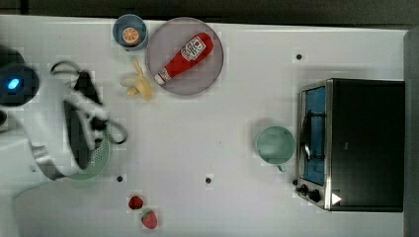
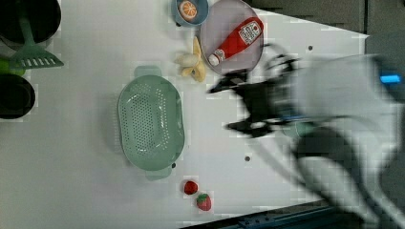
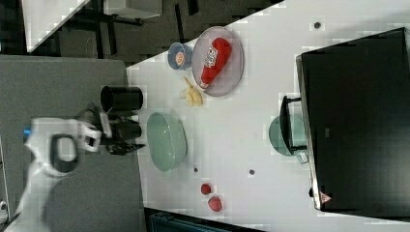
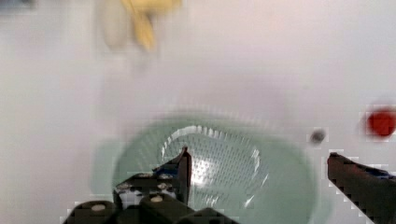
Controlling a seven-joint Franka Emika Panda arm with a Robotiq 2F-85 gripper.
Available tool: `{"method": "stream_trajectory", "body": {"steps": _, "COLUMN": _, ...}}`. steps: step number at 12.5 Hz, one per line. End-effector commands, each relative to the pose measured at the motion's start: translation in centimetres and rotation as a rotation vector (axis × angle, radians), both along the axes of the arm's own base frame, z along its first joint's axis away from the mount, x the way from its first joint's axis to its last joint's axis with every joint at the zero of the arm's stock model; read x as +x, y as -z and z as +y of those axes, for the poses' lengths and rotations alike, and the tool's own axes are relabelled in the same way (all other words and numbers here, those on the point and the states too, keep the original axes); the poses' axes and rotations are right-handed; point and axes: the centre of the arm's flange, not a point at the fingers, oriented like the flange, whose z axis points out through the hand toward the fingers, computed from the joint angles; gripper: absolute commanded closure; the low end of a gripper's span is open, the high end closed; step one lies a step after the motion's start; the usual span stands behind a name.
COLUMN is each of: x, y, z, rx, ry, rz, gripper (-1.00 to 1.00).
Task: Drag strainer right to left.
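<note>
The strainer [image 2: 150, 121] is a pale mint-green oval basket with a dotted centre, lying flat on the white table [image 2: 86, 181]. In the top view the strainer [image 1: 99, 159] lies at the left, half hidden under my arm. My gripper [image 2: 236, 106] stands open and holds nothing, high above the strainer. In the wrist view the strainer [image 4: 224, 163] lies below my gripper [image 4: 259, 170], and its black fingers [image 4: 184, 163] are spread wide. The right view shows the strainer [image 3: 167, 140] near the table's left edge.
A grey plate [image 1: 212, 74] with a ketchup bottle [image 1: 185, 57], a blue bowl [image 1: 130, 32] with an orange slice and a banana [image 1: 138, 83] sit at the back. A mint cup [image 1: 275, 144] stands by the toaster oven [image 1: 360, 143]. Two strawberries [image 1: 143, 211] lie in front.
</note>
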Motion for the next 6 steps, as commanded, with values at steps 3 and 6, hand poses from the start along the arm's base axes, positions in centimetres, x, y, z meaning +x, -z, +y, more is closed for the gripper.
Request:
{"method": "stream_trajectory", "body": {"steps": 3, "x": 0.3, "y": -17.2, "z": -26.5, "rx": -0.049, "ry": -0.206, "rz": -0.132, "gripper": -1.00}}
{"method": "stream_trajectory", "body": {"steps": 6, "x": -2.8, "y": -19.4, "z": -34.1, "rx": -0.041, "ry": -0.276, "rz": -0.106, "gripper": -1.00}}
